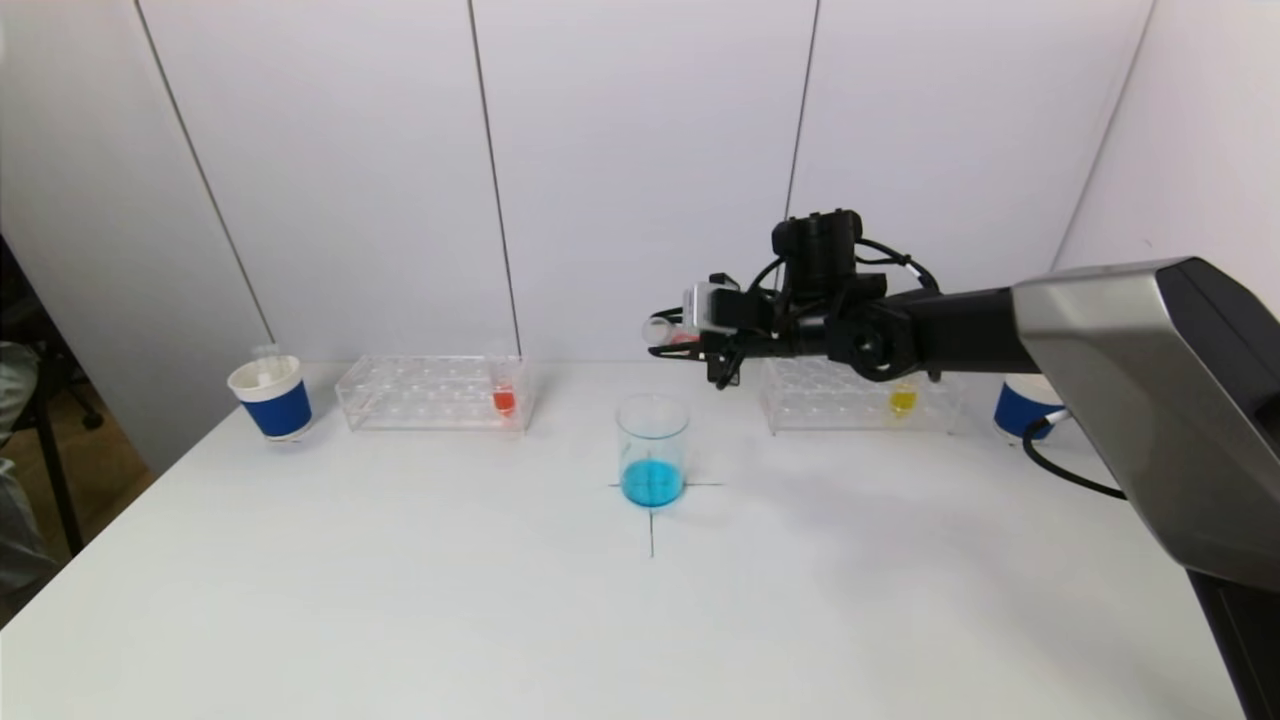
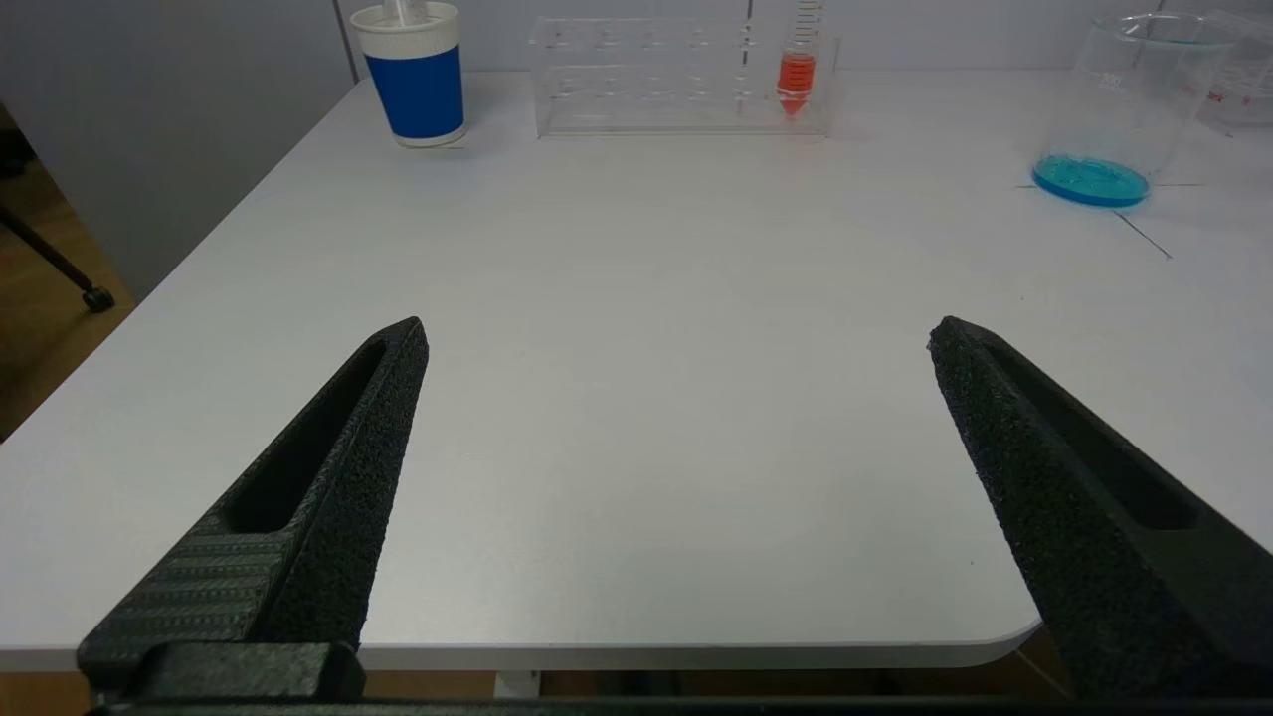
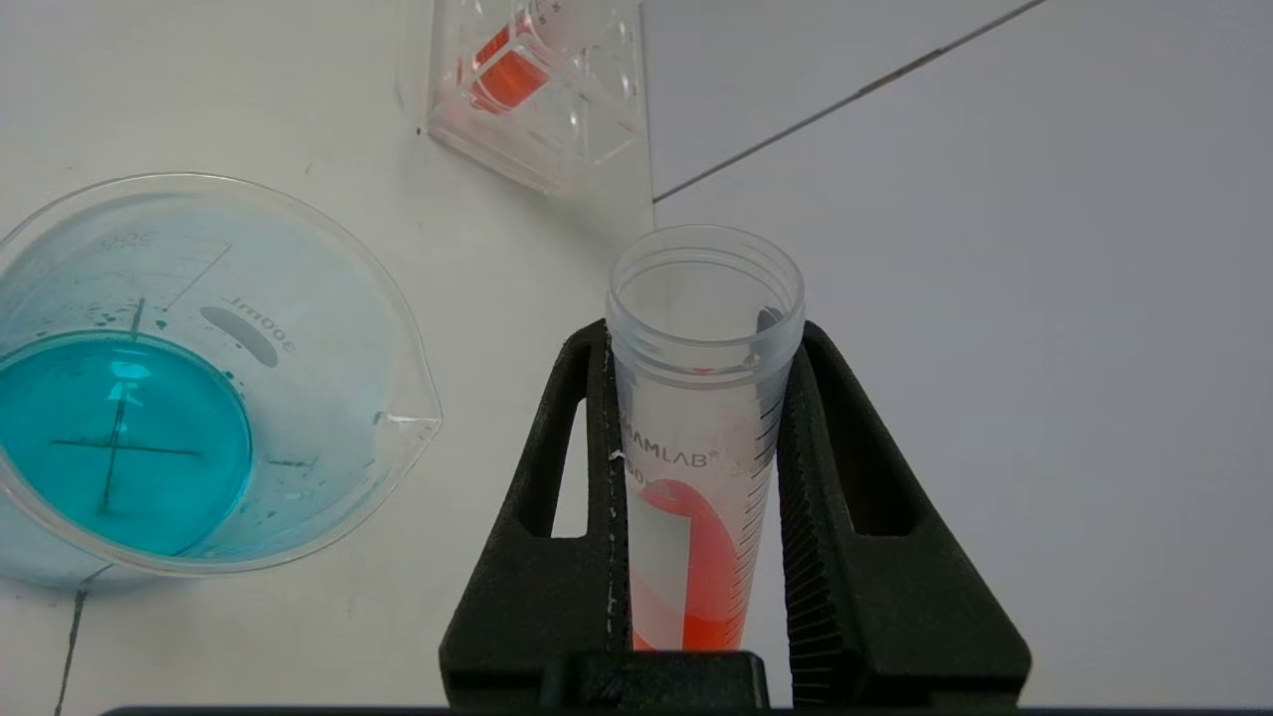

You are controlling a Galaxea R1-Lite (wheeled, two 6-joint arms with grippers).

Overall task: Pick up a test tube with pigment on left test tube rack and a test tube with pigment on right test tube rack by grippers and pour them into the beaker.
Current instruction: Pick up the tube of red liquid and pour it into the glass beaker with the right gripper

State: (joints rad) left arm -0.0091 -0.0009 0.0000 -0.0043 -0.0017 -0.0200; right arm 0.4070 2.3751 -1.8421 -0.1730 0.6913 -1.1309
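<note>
My right gripper (image 1: 682,344) is shut on a clear test tube (image 1: 660,328) with red pigment and holds it nearly level, mouth pointing left, above and just behind the beaker (image 1: 652,425). In the right wrist view the tube (image 3: 696,438) sits between the fingers (image 3: 577,418), with the red liquid low in it and away from the mouth. The beaker (image 3: 318,308) holds blue liquid. The left rack (image 1: 420,395) holds a red tube (image 1: 504,398). The right rack (image 1: 850,405) holds a yellow tube (image 1: 903,400). My left gripper (image 2: 676,333) is open and empty over the table's front left edge.
A blue and white paper cup (image 1: 272,397) stands left of the left rack, and another (image 1: 1020,408) stands right of the right rack, partly behind my right arm. A black cross (image 1: 652,520) marks the beaker's spot. White wall panels close the back.
</note>
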